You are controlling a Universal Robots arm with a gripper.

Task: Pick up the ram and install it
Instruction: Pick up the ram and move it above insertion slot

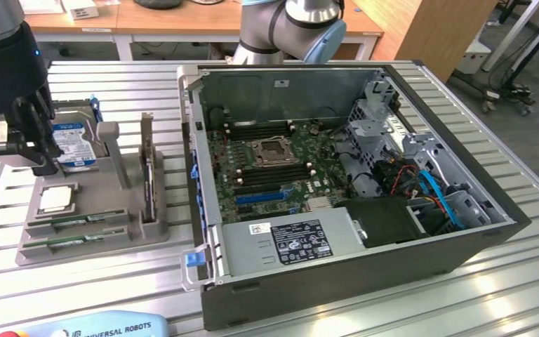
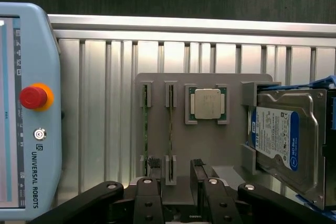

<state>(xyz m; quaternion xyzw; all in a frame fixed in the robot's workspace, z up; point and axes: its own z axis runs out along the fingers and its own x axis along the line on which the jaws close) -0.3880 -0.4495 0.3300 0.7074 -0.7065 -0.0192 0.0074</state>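
Two green ram sticks (image 2: 170,124) (image 2: 145,124) stand on edge in slots of a grey holder (image 2: 205,145); in the exterior view they are the thin green strips (image 1: 78,221) (image 1: 73,241) at the holder's near end. My gripper (image 1: 28,158) hangs above the far left part of the holder, by the hard drive, clear of both sticks. In the wrist view the gripper (image 2: 176,164) is open, with dark fingertips (image 2: 154,163) either side of one stick's line. Nothing is held. The open computer case (image 1: 344,175) shows its motherboard and ram slots (image 1: 250,130).
The holder also carries a square silver processor (image 2: 208,103) and a silver hard drive with a blue-white label (image 2: 286,140). A Universal Robots teach pendant (image 2: 26,114) lies beside the holder on the slatted aluminium table (image 2: 105,103). The case's walls rise at the exterior view's right.
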